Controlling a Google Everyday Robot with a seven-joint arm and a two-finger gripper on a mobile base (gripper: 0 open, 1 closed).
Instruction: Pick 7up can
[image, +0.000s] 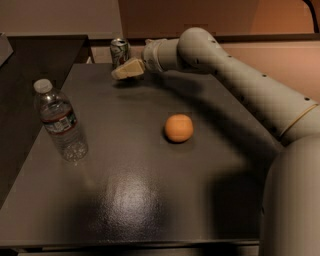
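Note:
The 7up can (119, 51) stands upright at the far edge of the dark table (150, 200), left of centre. It is silvery-white and green with a silver top. My gripper (128, 69) is at the end of the pale arm that reaches in from the right. It sits just in front of and slightly right of the can, low over the table. Its pale tip overlaps the can's lower right side in the view. I cannot tell whether it touches the can.
A clear plastic water bottle (59, 121) with a white cap stands near the table's left edge. An orange (178, 128) lies near the table's middle. A dark counter (35, 55) adjoins the table at the far left. My arm (240, 85) spans the right side.

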